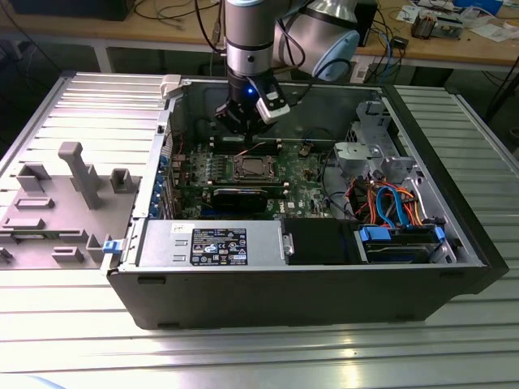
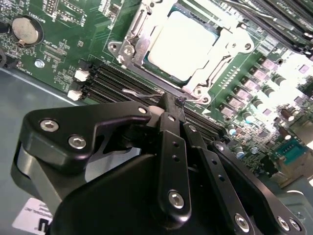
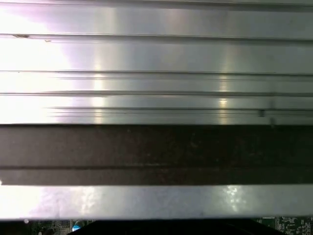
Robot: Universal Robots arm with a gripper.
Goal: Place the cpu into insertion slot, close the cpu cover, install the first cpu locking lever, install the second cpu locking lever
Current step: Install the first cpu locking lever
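Just beyond the fingertips of the gripper (image 2: 172, 103), in the second wrist view, the cpu (image 2: 183, 43) lies flat in the insertion slot (image 2: 131, 55), with the cpu cover (image 2: 221, 55) folded down around it so its silvery top shows through the cut-out; the black fingers (image 2: 168, 122) are drawn together with nothing between them, and their tips hang over a thin wire locking lever (image 2: 142, 94) that lies across the memory slots (image 2: 110, 81) between the gripper and the socket; a round coin cell (image 2: 24, 30) sits off to one side on the green motherboard (image 2: 63, 29). In the exterior view the gripper (image 1: 243, 121) hovers inside the open computer case (image 1: 324, 292), just behind the socket and its cpu (image 1: 253, 168); nearer the camera than the socket lie a long black expansion card (image 1: 243, 194) and the power supply (image 1: 212, 243); a tangle of coloured cables (image 1: 389, 203) fills the exterior view's right; grey fixtures (image 1: 73, 174) stand outside the case on the ribbed metal table (image 1: 243, 356). In the first wrist view, ribbed metal (image 3: 156, 58) and a dark band (image 3: 156, 152) face the camera.
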